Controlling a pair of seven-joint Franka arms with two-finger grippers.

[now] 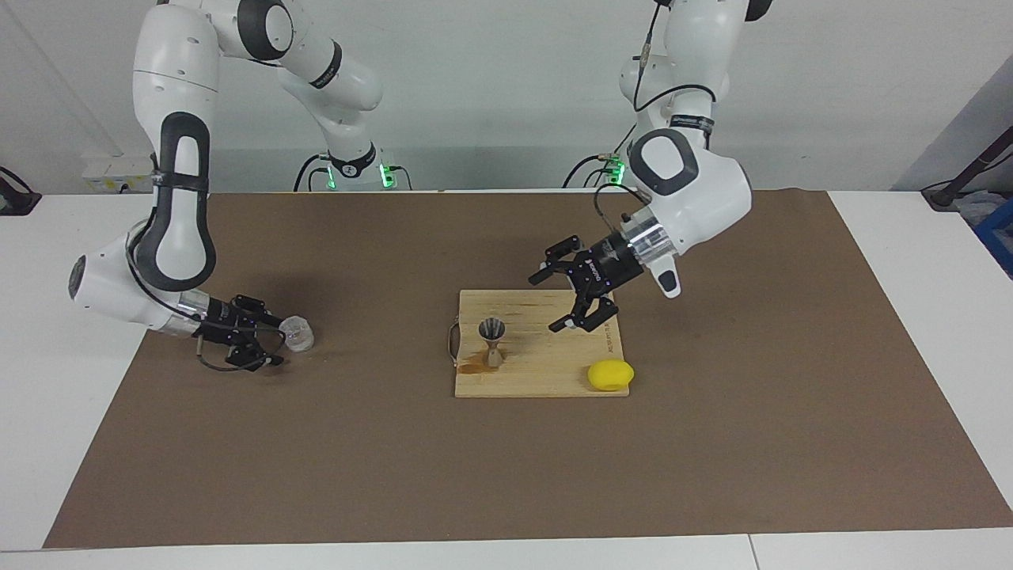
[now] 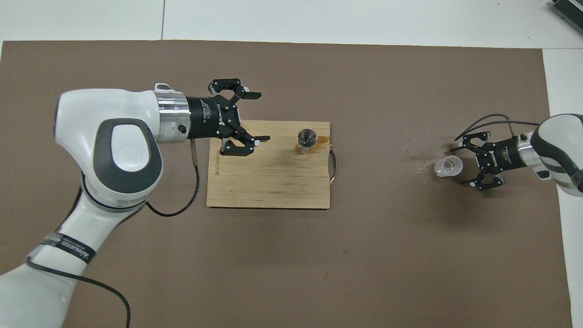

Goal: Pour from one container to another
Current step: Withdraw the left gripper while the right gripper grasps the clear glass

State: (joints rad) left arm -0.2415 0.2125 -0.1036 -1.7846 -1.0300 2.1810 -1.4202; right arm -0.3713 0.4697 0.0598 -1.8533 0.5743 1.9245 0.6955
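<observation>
The clear glass tumbler (image 1: 297,333) (image 2: 447,166) stands on the brown mat toward the right arm's end. My right gripper (image 1: 276,342) (image 2: 459,165) is low beside it and open, its fingertips reaching either side of the glass's edge; I cannot tell if they touch. The metal jigger (image 1: 492,342) (image 2: 306,139) stands upright on the wooden cutting board (image 1: 546,378) (image 2: 273,182). My left gripper (image 1: 552,302) (image 2: 258,117) hangs open and empty over the board's end toward the left arm, apart from the jigger.
A yellow lemon (image 1: 610,374) lies at the board's corner, hidden under the left gripper in the overhead view. A brown stain (image 2: 324,139) marks the board beside the jigger. Small droplets (image 2: 416,156) dot the mat near the glass.
</observation>
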